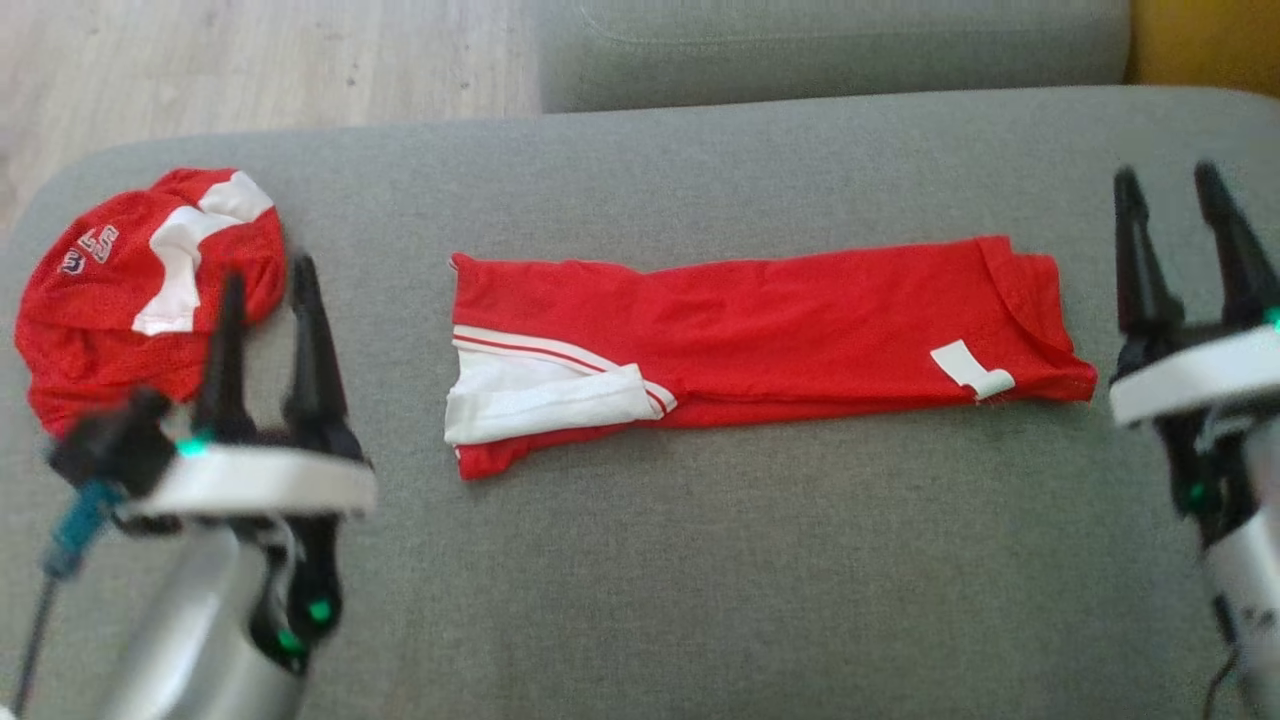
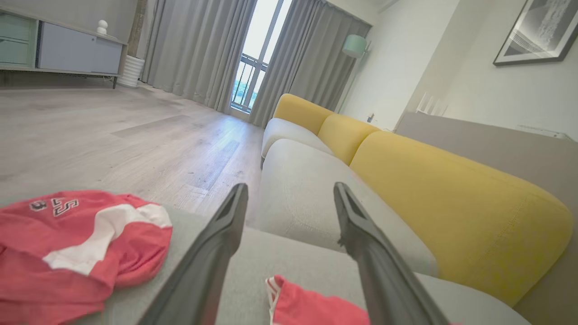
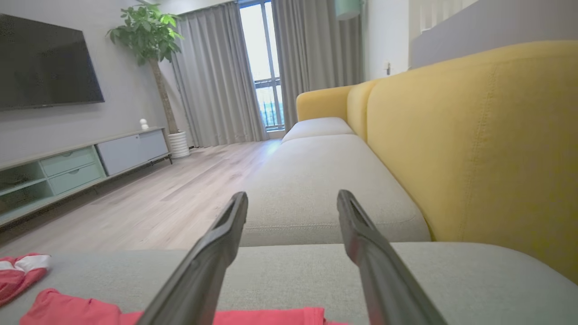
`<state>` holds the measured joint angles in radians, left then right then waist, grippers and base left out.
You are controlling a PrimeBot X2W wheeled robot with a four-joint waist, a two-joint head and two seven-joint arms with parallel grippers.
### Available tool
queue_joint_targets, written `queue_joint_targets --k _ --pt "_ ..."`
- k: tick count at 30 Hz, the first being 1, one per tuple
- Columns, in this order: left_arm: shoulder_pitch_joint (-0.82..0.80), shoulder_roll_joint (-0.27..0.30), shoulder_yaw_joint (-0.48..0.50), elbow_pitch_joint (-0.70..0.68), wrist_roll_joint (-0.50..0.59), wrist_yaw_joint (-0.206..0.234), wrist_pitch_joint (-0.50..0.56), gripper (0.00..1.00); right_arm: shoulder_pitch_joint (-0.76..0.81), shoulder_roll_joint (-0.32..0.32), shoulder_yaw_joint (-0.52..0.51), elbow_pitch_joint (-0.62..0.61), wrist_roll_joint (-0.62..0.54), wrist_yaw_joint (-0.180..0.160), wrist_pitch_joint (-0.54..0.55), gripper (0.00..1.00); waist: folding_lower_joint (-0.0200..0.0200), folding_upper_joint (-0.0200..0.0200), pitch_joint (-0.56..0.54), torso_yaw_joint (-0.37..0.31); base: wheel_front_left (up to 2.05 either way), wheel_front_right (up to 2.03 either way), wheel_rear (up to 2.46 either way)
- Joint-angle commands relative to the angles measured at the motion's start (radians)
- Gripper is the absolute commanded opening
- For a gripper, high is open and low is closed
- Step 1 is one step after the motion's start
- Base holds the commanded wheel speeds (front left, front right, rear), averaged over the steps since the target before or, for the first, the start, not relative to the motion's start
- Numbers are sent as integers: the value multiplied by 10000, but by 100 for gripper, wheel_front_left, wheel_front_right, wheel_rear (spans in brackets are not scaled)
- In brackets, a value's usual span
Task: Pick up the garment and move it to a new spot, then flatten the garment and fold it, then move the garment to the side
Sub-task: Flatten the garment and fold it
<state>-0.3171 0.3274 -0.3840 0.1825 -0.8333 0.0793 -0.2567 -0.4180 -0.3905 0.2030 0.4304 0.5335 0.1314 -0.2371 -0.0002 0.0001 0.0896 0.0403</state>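
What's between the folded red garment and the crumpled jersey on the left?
Bare grey cushion; the open left gripper hovers at the gap's jersey side, seen in the head view.

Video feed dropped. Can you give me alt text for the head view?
A red garment with white trim lies folded into a long strip on the grey sofa. The left gripper and right gripper hover open and empty off either end; a crumpled red jersey sits far left.

We see folded red garment (image 1: 760,330): thin matt cloth, white trim; crumpled red jersey (image 1: 120,300): mesh-like knit; sofa seat (image 1: 700,560): coarse grey woven fabric, matt; sofa backrest (image 2: 451,203): yellow textile, finer weave. We read floor (image 1: 250,60) as pale wood, satin sheen; left gripper (image 1: 266,275) fingers as matt dark plastic.
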Motion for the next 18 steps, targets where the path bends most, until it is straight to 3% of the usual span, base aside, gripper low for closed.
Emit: queue_joint_targets --k 1,10,18 --pt "-415 193 549 -326 312 -73 -49 100 160 90 -28 -334 -137 -7 -113 100 2 -1 -66 42 0 0 0" --pt "1301 -1607 2031 64 2866 -979 -50 100 1557 1768 -1275 -587 -1392 -7 -238 100 2 -1 -182 30 0 0 0" --pt "1494 -2424 2859 299 4051 -1792 -50 100 1550 1895 -1430 -665 -1987 -7 -221 100 2 -1 80 177 0 0 0"
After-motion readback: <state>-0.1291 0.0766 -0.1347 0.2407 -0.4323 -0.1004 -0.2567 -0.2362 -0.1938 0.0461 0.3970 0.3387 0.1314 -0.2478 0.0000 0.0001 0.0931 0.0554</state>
